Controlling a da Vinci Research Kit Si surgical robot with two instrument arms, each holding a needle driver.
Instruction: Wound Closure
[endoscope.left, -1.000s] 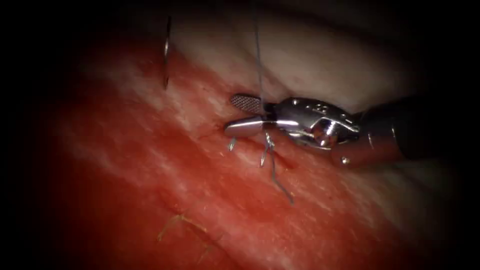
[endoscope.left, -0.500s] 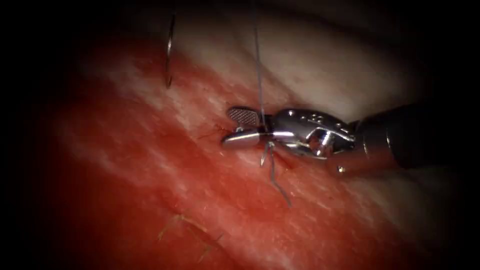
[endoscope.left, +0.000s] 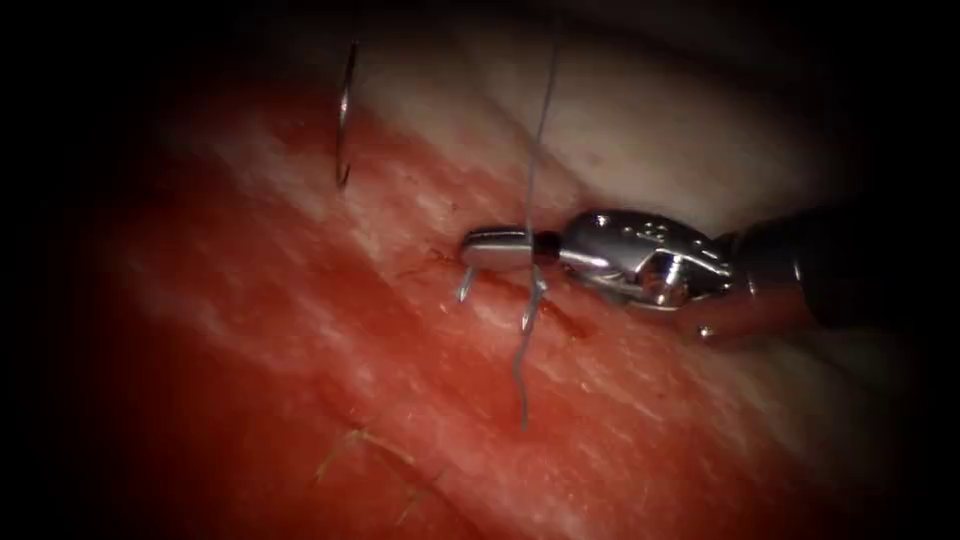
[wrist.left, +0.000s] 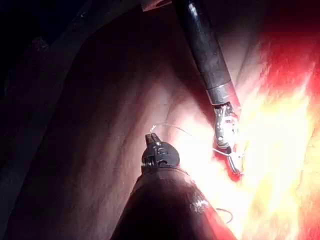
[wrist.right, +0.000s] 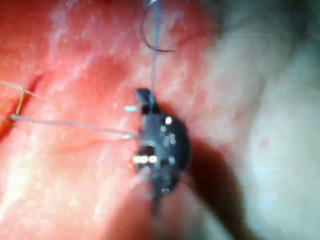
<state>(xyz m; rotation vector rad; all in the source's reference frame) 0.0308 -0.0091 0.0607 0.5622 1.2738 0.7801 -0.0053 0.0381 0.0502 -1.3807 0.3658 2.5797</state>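
While clamped on thread (endoscope.left: 531, 150), right claw (endoscope.left: 497, 247) well right of needle (endoscope.left: 345, 110).

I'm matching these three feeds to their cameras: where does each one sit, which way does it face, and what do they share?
Endoscope view: above and in front of the tissue; shows the right tool shut on the thread, the needle left of it.
Left wrist view: looks along the left shaft at the left tool; the right tool shows beyond.
Right wrist view: looks along the right shaft at the right tool.
Shared: right tool, tissue.
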